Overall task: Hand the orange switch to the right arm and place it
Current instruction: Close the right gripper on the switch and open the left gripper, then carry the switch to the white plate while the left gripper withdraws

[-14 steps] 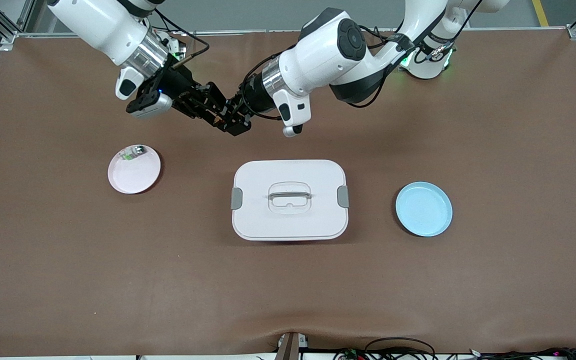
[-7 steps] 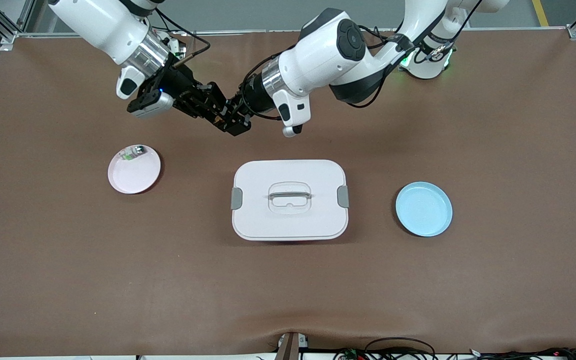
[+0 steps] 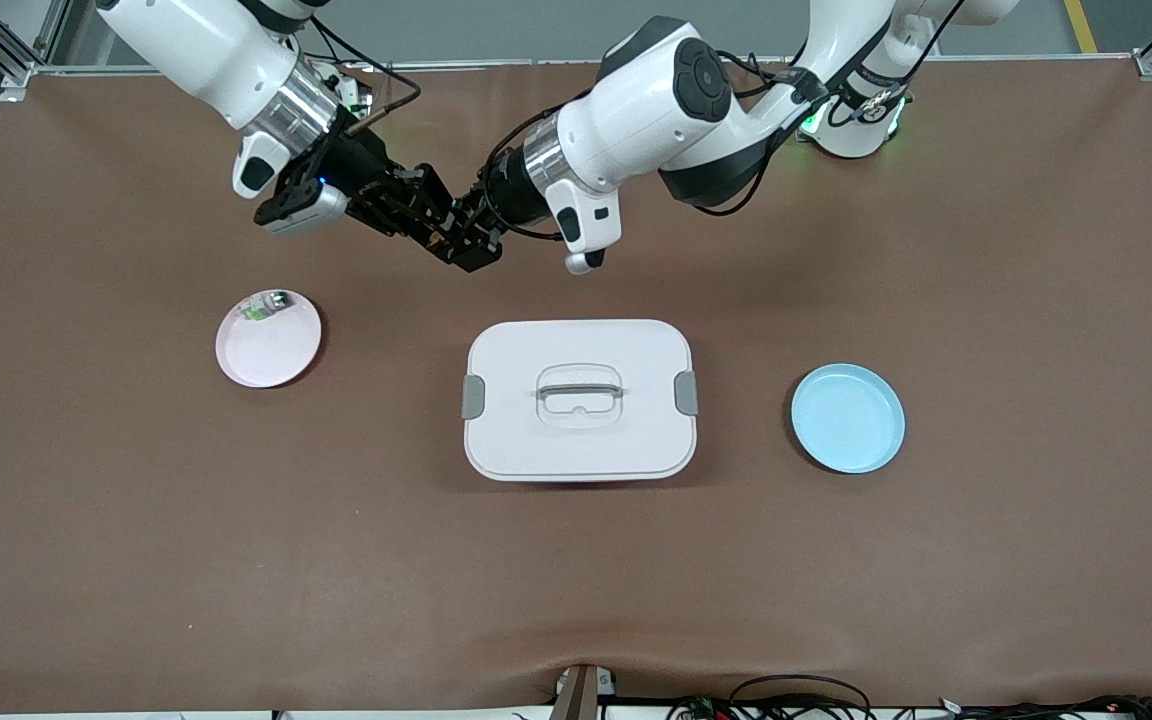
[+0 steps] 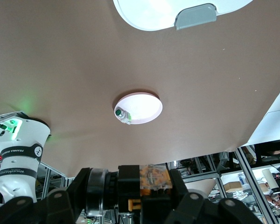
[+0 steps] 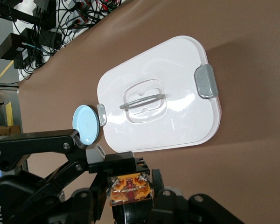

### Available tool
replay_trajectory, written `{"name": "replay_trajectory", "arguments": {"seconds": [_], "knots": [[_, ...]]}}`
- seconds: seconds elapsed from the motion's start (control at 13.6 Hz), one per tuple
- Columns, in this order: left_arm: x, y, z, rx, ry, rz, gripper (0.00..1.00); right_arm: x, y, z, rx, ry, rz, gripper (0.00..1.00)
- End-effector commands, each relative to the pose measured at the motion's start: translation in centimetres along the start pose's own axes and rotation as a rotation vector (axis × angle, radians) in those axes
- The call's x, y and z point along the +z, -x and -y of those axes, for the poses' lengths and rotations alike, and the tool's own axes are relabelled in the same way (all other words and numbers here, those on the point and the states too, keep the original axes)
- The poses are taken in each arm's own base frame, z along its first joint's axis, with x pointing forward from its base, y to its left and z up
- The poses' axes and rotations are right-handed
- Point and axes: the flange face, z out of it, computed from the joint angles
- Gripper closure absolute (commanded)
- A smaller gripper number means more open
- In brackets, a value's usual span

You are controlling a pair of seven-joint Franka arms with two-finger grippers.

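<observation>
The orange switch (image 3: pixel 443 236), a tiny black block with a bright orange face, hangs in the air between both grippers, over the bare mat near the robots' side of the white box. My left gripper (image 3: pixel 469 243) is shut on it; the switch (image 4: pixel 154 177) sits between its fingers in the left wrist view. My right gripper (image 3: pixel 419 212) meets it from the right arm's end and is also shut on the switch (image 5: pixel 129 190). The two grippers stand tip to tip.
A white lidded box (image 3: pixel 579 400) with a handle sits mid-table. A pink plate (image 3: pixel 271 352) holding a small green-and-clear part (image 3: pixel 266 303) lies toward the right arm's end. A blue plate (image 3: pixel 847 418) lies toward the left arm's end.
The right gripper's fingers have closed onto the switch that the left gripper holds. Both arms have barely shifted.
</observation>
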Motion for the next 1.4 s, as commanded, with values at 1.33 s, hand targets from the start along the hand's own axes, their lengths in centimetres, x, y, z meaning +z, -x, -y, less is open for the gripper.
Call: {"name": "replay_trajectory", "arguments": {"seconds": [1.33], "knots": [[-17.0,-2.9,-4.9,0.015,0.052,-0.133,0.00,-4.5,-7.4,-6.9,-0.701,0.285,0.228,1.00]]}}
